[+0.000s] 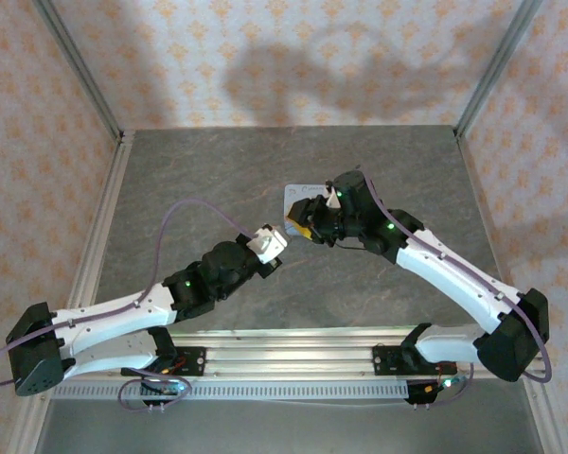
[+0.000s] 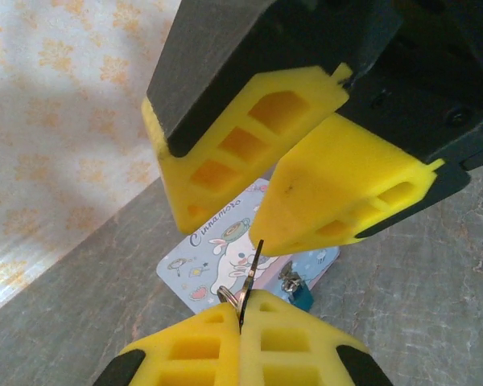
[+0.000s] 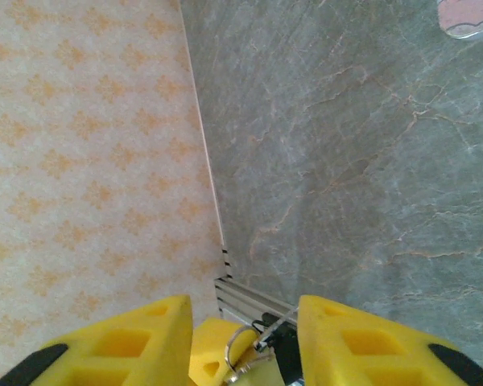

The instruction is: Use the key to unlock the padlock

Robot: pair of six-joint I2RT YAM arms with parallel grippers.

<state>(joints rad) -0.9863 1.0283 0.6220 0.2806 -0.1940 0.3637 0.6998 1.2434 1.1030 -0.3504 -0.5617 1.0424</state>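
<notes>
- Where the two arms meet over the middle of the table, the left gripper has its yellow fingers pressed together on the key. The key's thin blade sticks up out of the pinch, and a small ring sits at its base.
- The right gripper faces the left one at close range with its jaws apart. In the right wrist view the left gripper's tip and the ring sit in the gap between its fingers. I cannot tell whether either finger touches the key.
- The padlock lies low behind the key, its blue body at the near right edge of the tin. I cannot tell whether it rests on the lid or on the table just beside it.
- The tin is pale blue with a cartoon lid and lies flat on the table just beyond the grippers.
- The tabletop is a dull, mottled grey with paler veins, like stone.
- Walls of pale paper printed with small orange motifs close in the back and both sides.
- Aluminium posts rise at the back corners, and metal strips edge the table's sides.
- The arms' shadow falls on the back wall.
- An aluminium rail along the near edge carries both arm bases.
</notes>
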